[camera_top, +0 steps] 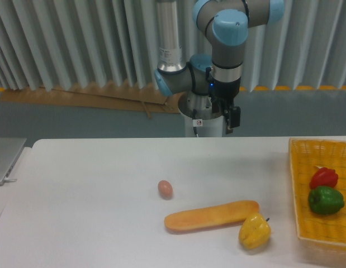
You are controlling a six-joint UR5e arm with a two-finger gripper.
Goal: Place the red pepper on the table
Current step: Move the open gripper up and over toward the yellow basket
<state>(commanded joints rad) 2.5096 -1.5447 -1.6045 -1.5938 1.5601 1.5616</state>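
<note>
Currently the small glossy red pepper (323, 177) sits in the yellow woven basket (302, 190) at the white desk's (94, 206) right edge, awaiting pickup; the gripper (233, 120) hovers beyond the far edge, its opening unclear.

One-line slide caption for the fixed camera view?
Red pepper and green pepper in the yellow basket; yellow pepper on the table; arm raised behind.

I work in a lab or test room, not a home. My arm (226, 50) stands on a post behind a big white tabletop (94, 190), and grey ribbed metal walls (77, 44) run behind me. Toy food sits here.
</note>
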